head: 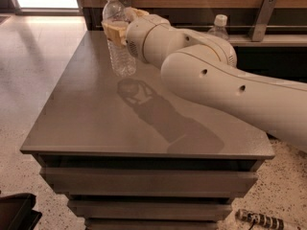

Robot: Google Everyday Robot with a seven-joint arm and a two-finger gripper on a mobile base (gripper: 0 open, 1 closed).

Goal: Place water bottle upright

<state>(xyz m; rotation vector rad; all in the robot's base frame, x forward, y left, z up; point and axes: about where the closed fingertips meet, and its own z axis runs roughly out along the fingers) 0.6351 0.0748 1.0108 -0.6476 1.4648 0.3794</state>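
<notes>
The water bottle [122,57] is clear and ribbed with a white cap. It is held tilted, cap leaning left, over the far left part of the grey table [91,123], its base at or just above the top. My gripper [115,30] reaches in from the right and is shut around the bottle's upper body just below the neck. Its tan fingers [111,32] cover the label band. The white arm crosses the right half of the table.
A second clear bottle with a white cap [219,27] stands behind the arm on the far right corner of the grey table. A metal bracket [261,16] rises at the back right. The table has drawers below. A cable-like object [259,219] lies on the floor at the right.
</notes>
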